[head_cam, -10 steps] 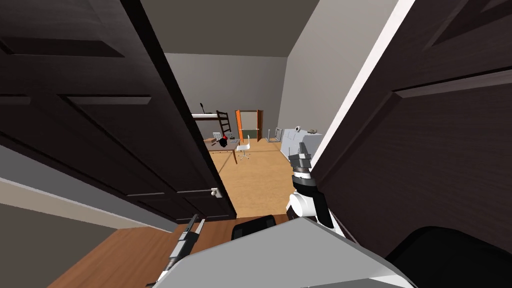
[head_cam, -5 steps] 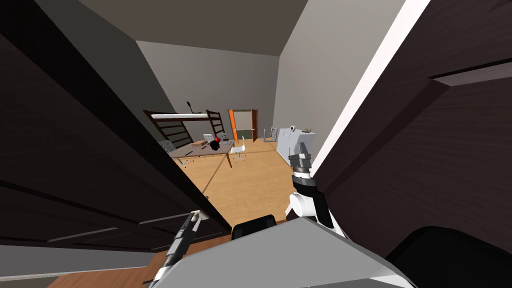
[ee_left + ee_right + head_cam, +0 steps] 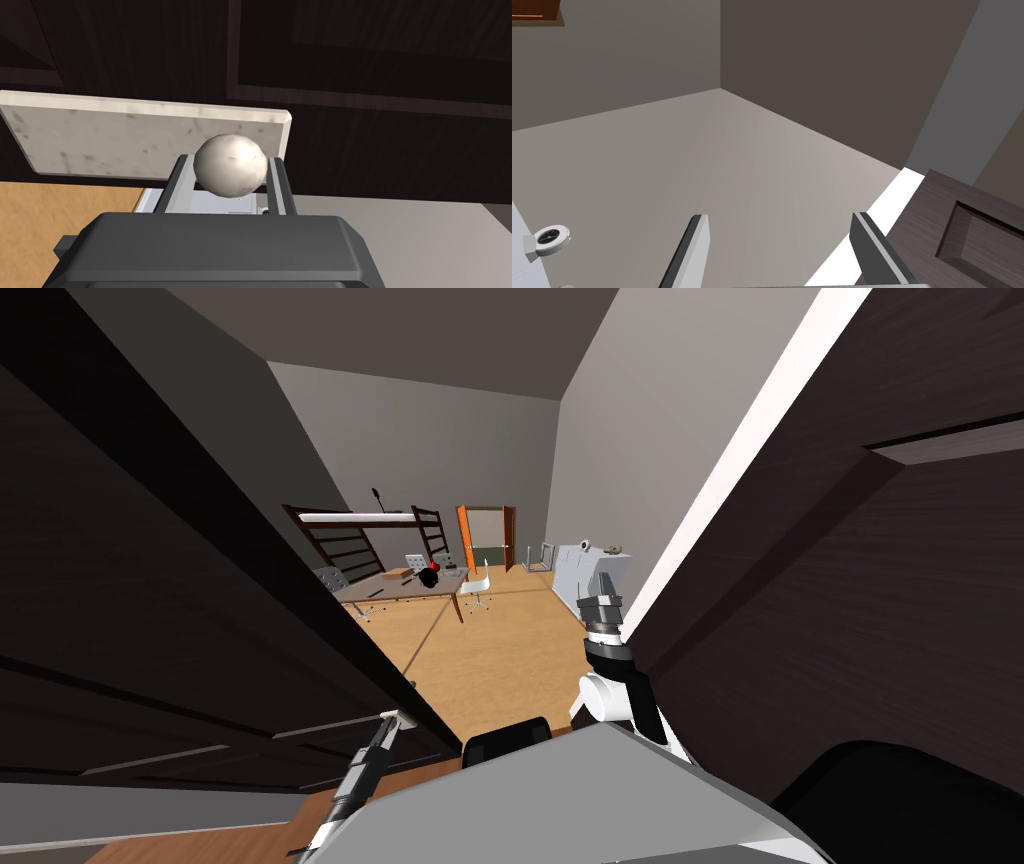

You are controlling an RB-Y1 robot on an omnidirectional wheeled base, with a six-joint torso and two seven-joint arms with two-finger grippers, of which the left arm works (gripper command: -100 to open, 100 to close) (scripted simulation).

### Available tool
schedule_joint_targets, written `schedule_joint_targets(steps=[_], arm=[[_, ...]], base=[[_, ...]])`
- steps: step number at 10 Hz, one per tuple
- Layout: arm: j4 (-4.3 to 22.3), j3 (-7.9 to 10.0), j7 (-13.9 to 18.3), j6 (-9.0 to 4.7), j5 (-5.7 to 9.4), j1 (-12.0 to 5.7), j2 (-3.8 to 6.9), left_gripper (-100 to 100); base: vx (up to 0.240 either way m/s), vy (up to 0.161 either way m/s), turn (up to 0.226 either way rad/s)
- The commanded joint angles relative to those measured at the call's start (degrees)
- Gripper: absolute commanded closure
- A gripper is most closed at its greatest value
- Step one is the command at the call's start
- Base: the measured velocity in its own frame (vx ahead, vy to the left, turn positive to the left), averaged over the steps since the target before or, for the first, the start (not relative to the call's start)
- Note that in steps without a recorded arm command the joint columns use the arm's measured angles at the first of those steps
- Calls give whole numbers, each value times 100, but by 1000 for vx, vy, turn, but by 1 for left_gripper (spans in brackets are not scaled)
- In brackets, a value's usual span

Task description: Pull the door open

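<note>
The dark brown door leaf (image 3: 150,588) stands swung open on my left. Its round white knob (image 3: 230,165) sits on a pale marbled plate (image 3: 125,140) against the dark door panel (image 3: 375,65). My left gripper (image 3: 229,160) is shut on the knob, one finger pressed against each side. In the head view that left gripper (image 3: 398,721) reaches up to the door's edge, low down. My right gripper (image 3: 605,586) is raised in the doorway beside the other dark leaf (image 3: 850,588), and its fingers (image 3: 698,235) stand wide apart with nothing between them, so it is open.
Through the gap lies a room with a light wooden floor (image 3: 500,658), a table (image 3: 400,588), a white chair (image 3: 480,583), a bunk bed (image 3: 360,523), a white cabinet (image 3: 585,573) and an orange door (image 3: 466,538). A white jamb (image 3: 740,458) runs along the right leaf.
The left door leaf has swung wider, uncovering more of the room. My left gripper has come up from below the knob and now grips it. The right arm has stayed put.
</note>
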Motion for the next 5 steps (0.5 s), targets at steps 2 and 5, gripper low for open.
schedule_joint_targets(steps=[2, 5], arm=[[-14, 12, 1, -12, 12, -4, 11, 100], [46, -68, 403, 28, 84, -39, 26, 100]], base=[[0, 0, 0], [-18, 6, -16]])
